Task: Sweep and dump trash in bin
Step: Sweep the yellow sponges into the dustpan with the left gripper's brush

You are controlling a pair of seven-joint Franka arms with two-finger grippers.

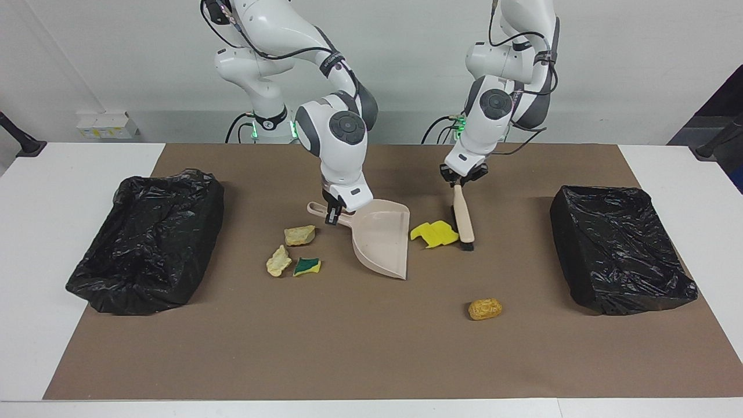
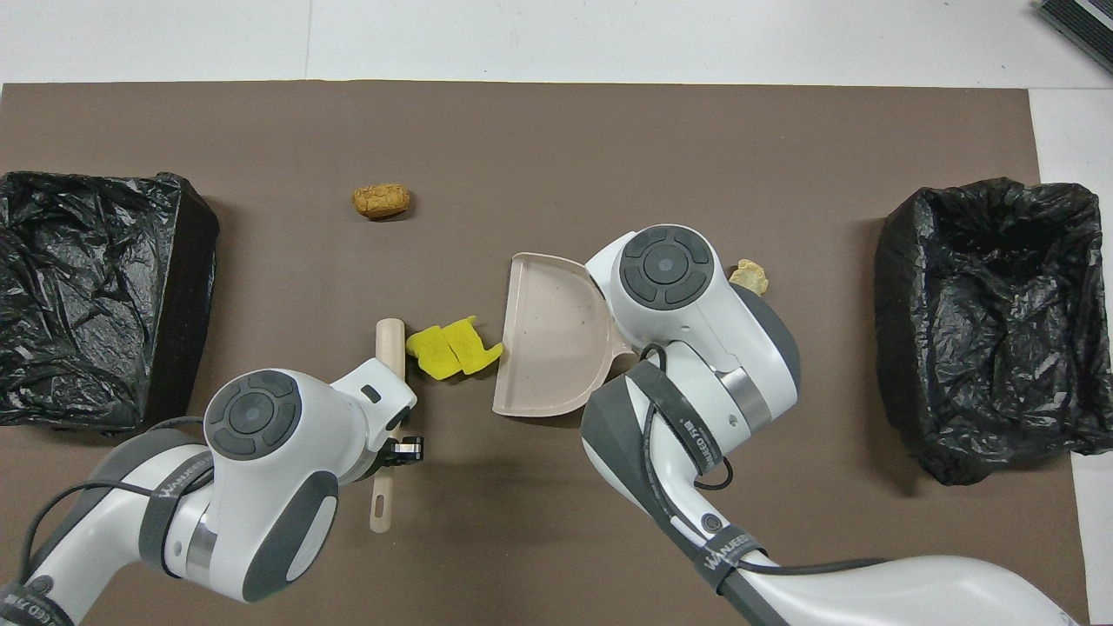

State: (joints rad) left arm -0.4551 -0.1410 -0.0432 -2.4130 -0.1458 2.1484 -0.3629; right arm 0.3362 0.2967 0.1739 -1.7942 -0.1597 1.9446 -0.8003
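The two bright yellow sponge pieces (image 1: 434, 234) (image 2: 454, 349) lie side by side on the brown mat (image 1: 371, 348), touching the black bristles of the brush (image 1: 462, 219) (image 2: 389, 348) on one side and just reaching the open lip of the beige dustpan (image 1: 380, 244) (image 2: 548, 348) on the other. The left gripper (image 1: 462, 179) (image 2: 393, 439) is pinched shut on the brush handle, holding the brush tilted with its bristles down on the mat. The right gripper (image 1: 332, 210) is clamped on the dustpan's handle — the pan rests on the mat, its mouth facing the yellow pieces.

Beside the right gripper, toward its arm's end of the table, sit a pale beige crumbly chunk (image 1: 299, 234), a second beige chunk (image 1: 278, 261) (image 2: 749, 276) and a yellow-and-green sponge (image 1: 307, 266). An orange-brown chunk (image 1: 485, 309) (image 2: 380, 201) lies alone, farther from the robots than the brush. A bin lined with black plastic stands at each end of the mat — one at the left arm's end (image 1: 621, 247) (image 2: 96, 296), one at the right arm's (image 1: 148, 241) (image 2: 991, 322).
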